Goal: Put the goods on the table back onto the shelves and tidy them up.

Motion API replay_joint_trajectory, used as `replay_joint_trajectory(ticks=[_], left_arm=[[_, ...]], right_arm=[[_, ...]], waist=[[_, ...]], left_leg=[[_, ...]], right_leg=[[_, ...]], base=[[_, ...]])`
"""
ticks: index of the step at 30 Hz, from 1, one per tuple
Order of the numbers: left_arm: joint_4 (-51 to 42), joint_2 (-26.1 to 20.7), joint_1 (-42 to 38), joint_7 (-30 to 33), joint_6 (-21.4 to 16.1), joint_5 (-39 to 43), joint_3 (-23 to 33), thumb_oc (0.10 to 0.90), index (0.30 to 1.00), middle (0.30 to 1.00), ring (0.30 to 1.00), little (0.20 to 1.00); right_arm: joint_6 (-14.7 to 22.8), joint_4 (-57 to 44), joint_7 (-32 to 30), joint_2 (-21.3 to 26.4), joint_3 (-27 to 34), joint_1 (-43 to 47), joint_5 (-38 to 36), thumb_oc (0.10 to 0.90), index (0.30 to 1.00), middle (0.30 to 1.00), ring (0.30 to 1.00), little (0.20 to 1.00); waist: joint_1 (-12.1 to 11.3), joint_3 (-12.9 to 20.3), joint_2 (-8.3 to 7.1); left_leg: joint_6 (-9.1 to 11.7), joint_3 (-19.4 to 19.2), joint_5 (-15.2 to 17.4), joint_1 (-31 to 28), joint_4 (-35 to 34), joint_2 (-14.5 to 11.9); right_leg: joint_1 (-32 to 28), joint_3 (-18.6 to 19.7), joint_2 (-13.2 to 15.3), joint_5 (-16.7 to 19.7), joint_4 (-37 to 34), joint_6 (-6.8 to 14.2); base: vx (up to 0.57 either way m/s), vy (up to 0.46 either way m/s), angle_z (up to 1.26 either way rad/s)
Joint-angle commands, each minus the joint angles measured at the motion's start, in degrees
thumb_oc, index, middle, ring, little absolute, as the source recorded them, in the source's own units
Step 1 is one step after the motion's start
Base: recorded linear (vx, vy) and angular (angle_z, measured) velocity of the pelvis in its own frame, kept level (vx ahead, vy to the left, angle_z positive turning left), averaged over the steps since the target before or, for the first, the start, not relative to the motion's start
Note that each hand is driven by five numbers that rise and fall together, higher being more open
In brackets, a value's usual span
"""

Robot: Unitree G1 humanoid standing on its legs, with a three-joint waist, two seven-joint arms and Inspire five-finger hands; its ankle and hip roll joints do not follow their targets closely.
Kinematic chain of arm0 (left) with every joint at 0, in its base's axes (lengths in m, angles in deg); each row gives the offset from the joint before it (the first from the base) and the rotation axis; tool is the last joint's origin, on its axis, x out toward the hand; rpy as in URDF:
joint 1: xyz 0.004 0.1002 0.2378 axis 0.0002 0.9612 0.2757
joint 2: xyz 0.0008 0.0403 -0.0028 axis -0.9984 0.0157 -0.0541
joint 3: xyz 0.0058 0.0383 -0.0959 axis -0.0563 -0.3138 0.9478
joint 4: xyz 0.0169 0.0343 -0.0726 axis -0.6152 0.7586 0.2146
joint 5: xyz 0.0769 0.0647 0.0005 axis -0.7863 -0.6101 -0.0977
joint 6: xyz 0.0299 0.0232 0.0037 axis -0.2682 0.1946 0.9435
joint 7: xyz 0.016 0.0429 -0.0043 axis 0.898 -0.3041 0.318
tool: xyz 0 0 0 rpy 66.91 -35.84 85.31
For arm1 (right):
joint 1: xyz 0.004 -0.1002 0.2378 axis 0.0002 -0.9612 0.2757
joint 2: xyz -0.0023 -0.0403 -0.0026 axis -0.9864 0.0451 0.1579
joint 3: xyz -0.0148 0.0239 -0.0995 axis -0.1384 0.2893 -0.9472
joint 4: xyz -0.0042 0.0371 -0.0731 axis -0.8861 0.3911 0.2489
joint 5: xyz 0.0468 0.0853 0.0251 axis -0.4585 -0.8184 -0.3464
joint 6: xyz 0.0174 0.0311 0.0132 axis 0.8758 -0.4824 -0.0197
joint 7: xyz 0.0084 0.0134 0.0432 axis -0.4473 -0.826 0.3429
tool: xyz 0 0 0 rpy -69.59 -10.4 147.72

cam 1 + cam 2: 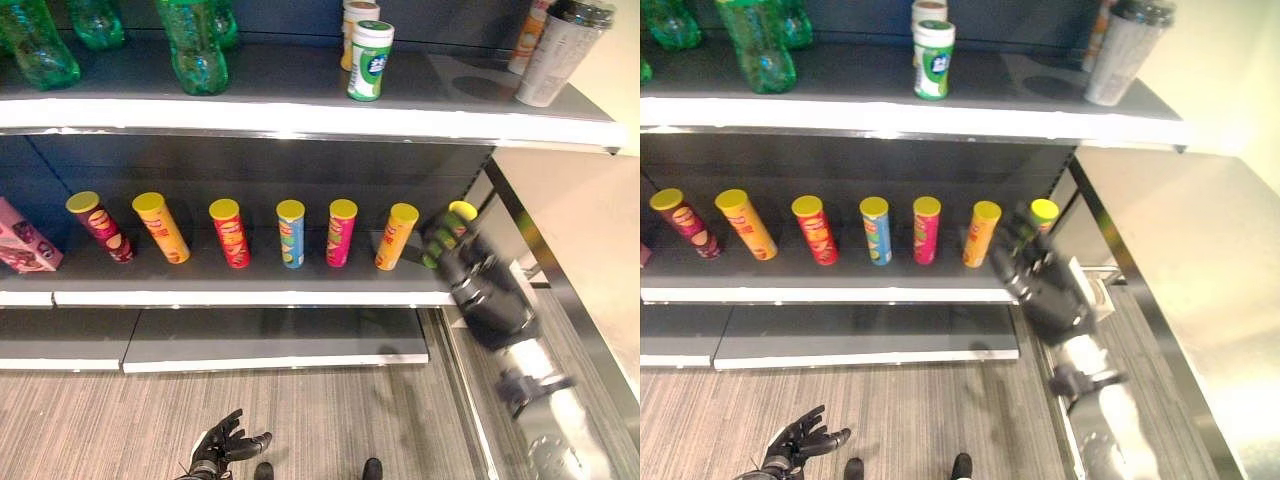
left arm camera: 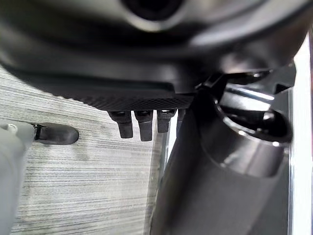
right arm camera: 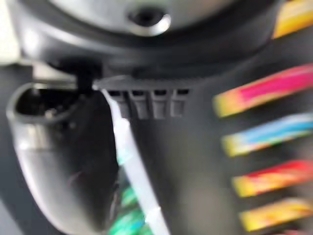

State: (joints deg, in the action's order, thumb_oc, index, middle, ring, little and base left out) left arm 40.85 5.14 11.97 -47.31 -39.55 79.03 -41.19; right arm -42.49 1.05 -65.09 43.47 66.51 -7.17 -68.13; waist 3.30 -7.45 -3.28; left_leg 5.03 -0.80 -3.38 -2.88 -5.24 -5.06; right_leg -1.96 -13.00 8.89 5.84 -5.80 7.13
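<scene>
Seven crisp cans on middle shelf (image 1: 250, 285); right hand (image 1: 480, 285) open beside seventh, green can (image 1: 447, 232); left hand (image 1: 222, 445) loosely spread, empty.

We are seeing yellow-lidded chip cans (image 1: 291, 234) showing maroon, orange, red, blue, pink and green on a dark grey shelf (image 1: 250, 275), green bottles (image 1: 195, 45) glinting above, a pink box (image 1: 25, 240) sitting left.

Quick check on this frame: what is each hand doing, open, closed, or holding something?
Left hand: open, fingers spread, holding nothing, low above the floor.
Right hand: open, holding nothing, near the green chip can at the middle shelf's right end.
</scene>
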Motion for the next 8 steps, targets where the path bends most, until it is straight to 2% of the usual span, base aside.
replay_joint_trajectory(ticks=[1, 4, 6, 7, 8], left_arm=[[1.9, -3.2, -3.9, -2.1, -4.0, -1.3, 1.6, 0.8, 0.9, 0.9, 0.9, 0.9], [2.1, -3.5, -4.4, -2.8, -3.9, -1.6, 1.2, 0.8, 0.9, 0.9, 0.9, 0.9], [2.1, -3.7, -4.8, -3.1, -3.9, -1.7, 0.7, 0.8, 0.9, 0.9, 0.9, 0.9], [2.1, -3.7, -5.2, -2.9, -3.9, -1.1, 0.1, 0.8, 0.9, 0.9, 0.9, 0.9], [2.0, -3.7, -5.4, -2.7, -3.8, -0.8, -0.2, 0.8, 0.9, 0.9, 0.9, 0.9]], right_arm=[[-0.1, -1.3, 4.2, 2.6, 0.7, 3.3, 3.2, 0.8, 0.9, 0.9, 0.9, 0.9], [-2.4, 6.5, 5.1, 3.8, -2.7, 1.3, 8.5, 0.8, 0.9, 0.9, 0.9, 0.9], [-3.3, 15.0, 3.7, 3.8, -5.2, 0.8, 15.7, 0.8, 0.9, 0.9, 0.9, 0.9], [-2.7, 26.0, 0.4, 1.6, -7.3, 2.2, 23.7, 0.8, 0.9, 0.9, 0.9, 0.9], [-2.3, 30.8, -1.7, -0.1, -7.6, 3.2, 26.6, 0.8, 0.9, 0.9, 0.9, 0.9]], waist=[[-0.3, 1.7, -0.67], [-0.1, 1.7, -0.95], [-0.1, 1.7, -1.15], [-0.3, 1.6, -1.28], [-0.4, 1.6, -1.24]], left_leg=[[-0.1, -4.4, 6.9, -3.2, 0.2, 0.0], [0.0, -4.6, 6.9, -3.3, 0.2, 0.0], [0.0, -4.6, 7.0, -3.5, 0.2, 0.0], [-0.1, -4.6, 7.1, -3.6, 0.2, 0.1], [-0.2, -4.6, 7.1, -3.7, 0.2, 0.1]], right_leg=[[-3.5, -0.3, 1.7, -4.7, 0.8, 3.1], [-3.5, -0.2, 1.8, -4.5, 0.8, 3.1], [-3.7, -0.2, 1.8, -4.5, 0.8, 3.1], [-3.7, -0.3, 1.9, -4.4, 0.8, 3.1], [-3.8, -0.3, 1.9, -4.4, 0.8, 3.1]], base=[[0.0, 0.015, -0.09], [0.0, 0.009, -0.09], [0.0, 0.015, -0.07], [0.0, 0.018, -0.06], [0.0, 0.0, 0.0]])
